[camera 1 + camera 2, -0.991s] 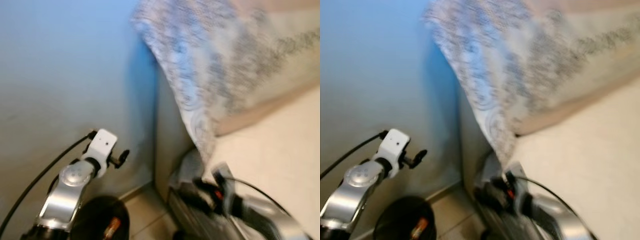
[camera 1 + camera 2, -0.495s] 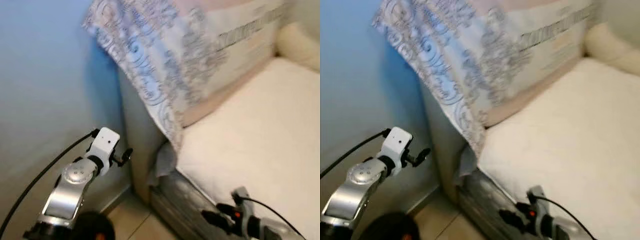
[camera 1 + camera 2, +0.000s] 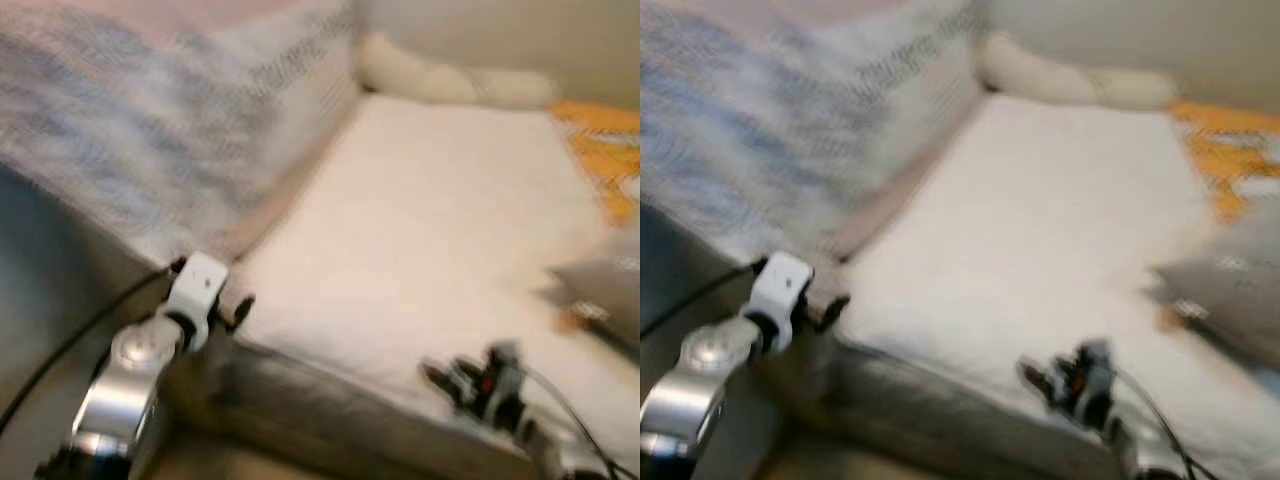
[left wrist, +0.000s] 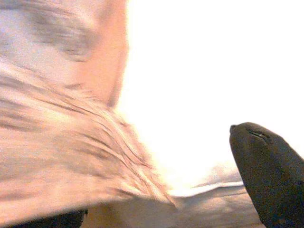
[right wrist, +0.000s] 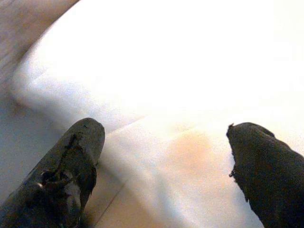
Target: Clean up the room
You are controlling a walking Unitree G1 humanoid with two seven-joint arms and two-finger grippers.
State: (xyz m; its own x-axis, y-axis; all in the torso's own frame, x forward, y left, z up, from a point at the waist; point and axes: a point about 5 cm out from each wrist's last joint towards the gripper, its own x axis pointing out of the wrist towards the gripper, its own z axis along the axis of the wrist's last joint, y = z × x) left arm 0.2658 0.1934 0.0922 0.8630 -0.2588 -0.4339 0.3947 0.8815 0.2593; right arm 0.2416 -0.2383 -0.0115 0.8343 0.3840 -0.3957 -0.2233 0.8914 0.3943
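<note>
Views blurred, so robot likely turning; bed (image 3: pixel 430 220) ahead, patterned fabric at its left end; right gripper (image 5: pixel 161 156) wide, empty, above mattress edge; left gripper (image 3: pixel 235 310) spread unclear.

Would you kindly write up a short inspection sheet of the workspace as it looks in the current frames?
Surface: white bed mattress, blurred, mostly bare.
Job's things: grey item and orange-patterned fabric on the bed's right side; too blurred to identify.
Clutter: blue-patterned fabric at the bed's left end; cream bolster along the back.
Grippers: right gripper open, empty, over the bed's front edge; left gripper's one visible finger points at the bed by the patterned fabric, state unclear.
Cables: black cable along the left arm; another on the right arm.
Surroundings: pale wall behind the bed.
</note>
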